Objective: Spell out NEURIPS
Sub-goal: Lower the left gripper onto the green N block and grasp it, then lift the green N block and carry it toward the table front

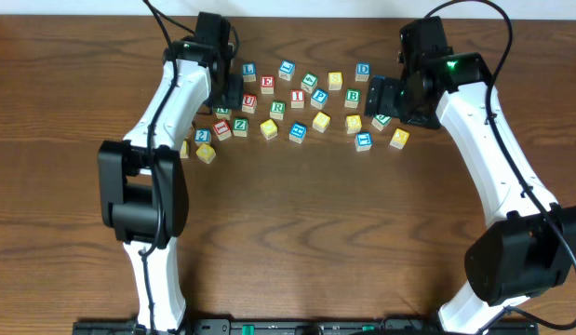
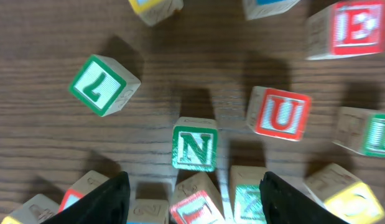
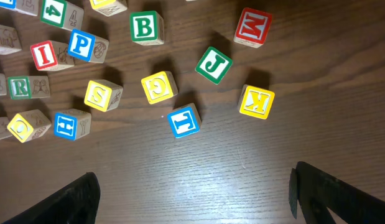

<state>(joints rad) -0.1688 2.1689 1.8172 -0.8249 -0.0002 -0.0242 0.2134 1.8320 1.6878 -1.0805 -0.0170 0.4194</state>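
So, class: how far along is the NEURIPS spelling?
Done: red U, green R, red I and blue P lie in a loose row. In hand: the left fingers hover, open, just short of the green N, which sits beside U. Left: the red E lies off the row, not between N and U, and the yellow S sits out of line near P.
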